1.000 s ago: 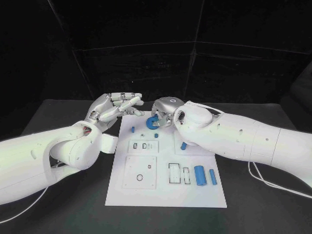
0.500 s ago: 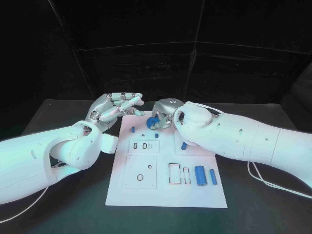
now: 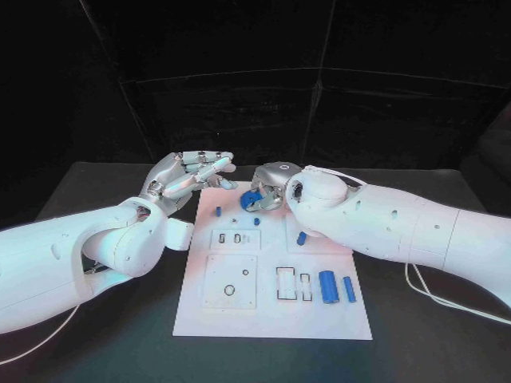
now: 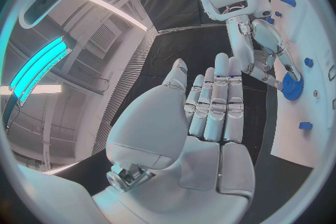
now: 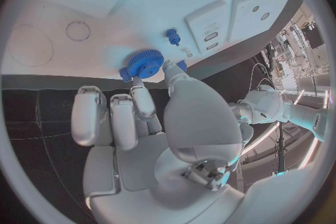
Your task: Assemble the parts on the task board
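Task board, the flat white rectangular plate (image 3: 273,279), lies in the middle of the black table (image 3: 94,319), and we see the small blue toothed plastic gear (image 5: 145,63) held over its far end by the right hand (image 3: 270,187). That hand's fingers (image 5: 140,102) pinch the gear by its rim, between thumb and a fingertip, the other fingers lying alongside. The left hand (image 3: 190,175) hovers just beside the board's far left corner; its fingers (image 4: 213,103) are straight and close together and have hold of nothing. Other blue parts rest on the board: two short pegs (image 3: 219,212) near the gear and two longer blue cylinders (image 3: 327,286) at the near right, beside a rectangular recess.

We judge the main risk to be the light rim pinch. If the gear tilts as it comes down, its bore may miss its seat and the gear may jam or slip free and roll off the board. We cannot tell which seat it is bound for. A second risk is the nearness of the two hands: a lateral correction by the right hand could bring it against the left fingertips. The loose pegs beside the gear could also be knocked aside.
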`<move>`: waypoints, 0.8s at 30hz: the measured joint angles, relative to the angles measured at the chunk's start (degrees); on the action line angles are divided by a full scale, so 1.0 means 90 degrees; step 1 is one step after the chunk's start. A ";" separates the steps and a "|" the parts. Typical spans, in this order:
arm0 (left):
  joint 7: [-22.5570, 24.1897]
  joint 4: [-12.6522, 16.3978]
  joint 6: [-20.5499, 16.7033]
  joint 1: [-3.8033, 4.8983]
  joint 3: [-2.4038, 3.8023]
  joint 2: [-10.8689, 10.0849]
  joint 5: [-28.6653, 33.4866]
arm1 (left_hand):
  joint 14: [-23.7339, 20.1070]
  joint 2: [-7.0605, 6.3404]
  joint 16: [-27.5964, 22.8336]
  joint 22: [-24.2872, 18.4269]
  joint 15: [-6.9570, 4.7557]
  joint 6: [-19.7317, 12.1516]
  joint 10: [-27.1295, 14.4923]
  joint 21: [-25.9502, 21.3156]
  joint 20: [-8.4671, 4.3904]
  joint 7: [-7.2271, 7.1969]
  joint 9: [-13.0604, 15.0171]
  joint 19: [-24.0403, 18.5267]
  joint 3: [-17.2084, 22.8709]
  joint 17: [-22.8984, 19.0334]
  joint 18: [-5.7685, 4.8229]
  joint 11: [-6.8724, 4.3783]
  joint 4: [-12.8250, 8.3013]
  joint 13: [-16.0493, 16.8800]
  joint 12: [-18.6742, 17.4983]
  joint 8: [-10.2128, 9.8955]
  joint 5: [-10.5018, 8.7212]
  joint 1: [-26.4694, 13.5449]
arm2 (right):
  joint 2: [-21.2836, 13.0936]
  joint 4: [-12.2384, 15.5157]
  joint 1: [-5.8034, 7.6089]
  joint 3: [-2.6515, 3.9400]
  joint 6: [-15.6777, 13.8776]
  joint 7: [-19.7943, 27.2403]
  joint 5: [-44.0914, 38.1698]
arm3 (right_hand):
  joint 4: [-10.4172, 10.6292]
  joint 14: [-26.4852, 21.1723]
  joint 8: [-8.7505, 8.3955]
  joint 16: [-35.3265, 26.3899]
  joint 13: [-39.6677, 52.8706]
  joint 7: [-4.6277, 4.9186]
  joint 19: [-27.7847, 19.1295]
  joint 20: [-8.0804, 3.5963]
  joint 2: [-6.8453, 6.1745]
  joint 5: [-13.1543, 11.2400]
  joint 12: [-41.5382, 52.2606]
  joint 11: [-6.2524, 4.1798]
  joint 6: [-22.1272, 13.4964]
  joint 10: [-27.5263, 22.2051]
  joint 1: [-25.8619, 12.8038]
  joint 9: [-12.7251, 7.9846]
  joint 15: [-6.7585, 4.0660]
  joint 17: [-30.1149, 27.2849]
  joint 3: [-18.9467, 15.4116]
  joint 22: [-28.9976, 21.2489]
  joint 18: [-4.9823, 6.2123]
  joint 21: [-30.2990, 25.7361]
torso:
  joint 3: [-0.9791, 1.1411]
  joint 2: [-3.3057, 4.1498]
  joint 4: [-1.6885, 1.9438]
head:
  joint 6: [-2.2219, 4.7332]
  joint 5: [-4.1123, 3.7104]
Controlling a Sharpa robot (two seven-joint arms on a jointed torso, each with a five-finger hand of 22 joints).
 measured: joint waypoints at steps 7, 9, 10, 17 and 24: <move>-0.0001 -0.0004 -0.0001 0.0000 0.0000 0.0001 0.0000 | 0.0000 0.0000 0.0000 0.0000 0.0000 0.0010 0.0000 0.0000 0.0000 0.0010 0.0000 0.0000 0.0000 0.0001 0.0000 0.0000 0.0000 0.0000 0.0000 0.0000 0.0000 0.0000 | -0.0016 -0.0014 -0.0003 -0.0003 0.0065 -0.0041 0.0030 | 0.0018 0.0000 0.0000 0.0000 0.0000 0.0000 0.0000 0.0000 0.0000 0.0000 0.0000 0.0000 0.0000 0.0000 0.0000 0.0000 0.0000 0.0000 -0.0018 0.0000 0.0000 0.0000 | 0.0000 0.0000 0.0000 | -0.0002 0.0001; -0.0002 -0.0004 -0.0001 0.0000 0.0000 0.0001 0.0000 | 0.0000 0.0000 0.0000 0.0000 0.0000 0.0010 0.0000 0.0000 0.0000 0.0010 0.0000 0.0000 0.0000 0.0001 0.0000 0.0000 0.0000 0.0000 0.0000 0.0000 0.0000 0.0000 | -0.0024 -0.0014 -0.0003 -0.0003 0.0078 -0.0053 0.0042 | 0.0018 0.0000 0.0000 0.0000 0.0000 0.0000 0.0000 0.0000 0.0000 0.0000 0.0000 0.0000 0.0000 0.0000 0.0000 0.0000 0.0000 0.0000 -0.0018 0.0000 0.0000 0.0000 | 0.0000 0.0000 -0.0001 | -0.0002 0.0001; -0.0002 -0.0005 -0.0001 0.0000 0.0000 0.0001 0.0000 | 0.0000 0.0000 0.0000 0.0000 0.0000 0.0010 0.0000 0.0000 0.0000 0.0010 0.0000 0.0000 0.0000 0.0001 0.0000 0.0000 0.0000 0.0000 0.0000 0.0000 0.0000 0.0000 | -0.0029 -0.0013 -0.0004 -0.0003 0.0080 -0.0058 0.0046 | 0.0018 0.0000 0.0000 0.0000 0.0002 0.0000 0.0000 0.0000 0.0000 0.0000 0.0000 0.0000 0.0000 0.0000 0.0000 0.0000 0.0000 0.0000 -0.0018 0.0000 0.0000 0.0000 | 0.0000 0.0000 -0.0001 | -0.0002 0.0001; -0.0002 -0.0005 -0.0001 0.0000 0.0000 0.0001 0.0000 | 0.0000 0.0000 0.0000 -0.0002 0.0000 0.0010 0.0000 0.0000 0.0000 0.0010 0.0000 0.0000 0.0000 0.0001 0.0000 0.0000 0.0000 0.0000 0.0000 0.0000 0.0000 0.0000 | -0.0087 0.0036 -0.0004 -0.0004 0.0092 -0.0084 0.0076 | 0.0019 0.0000 0.0000 0.0000 0.0016 0.0000 0.0000 0.0000 0.0010 0.0026 0.0000 0.0000 0.0000 0.0001 0.0010 0.0000 0.0000 -0.0001 -0.0016 0.0001 0.0000 0.0000 | 0.0000 -0.0001 -0.0003 | -0.0007 -0.0006; -0.0002 -0.0028 -0.0001 0.0000 0.0000 -0.0007 0.0000 | 0.0000 0.0000 0.0000 -0.0005 0.0000 0.0010 0.0000 0.0000 0.0000 0.0010 0.0000 0.0000 0.0000 0.0000 0.0000 0.0000 0.0000 0.0000 0.0000 0.0000 0.0000 0.0000 | -0.0214 0.0175 -0.0005 -0.0006 -0.0091 -0.0081 0.0147 | 0.0058 0.0000 0.0001 0.0000 0.0100 -0.0027 0.0000 0.0000 0.0112 0.0342 0.0055 0.0000 0.0028 0.0001 0.0112 0.0013 0.0000 -0.0001 -0.0022 0.0045 0.0000 0.0000 | -0.0001 -0.0005 -0.0007 | 0.0010 -0.0010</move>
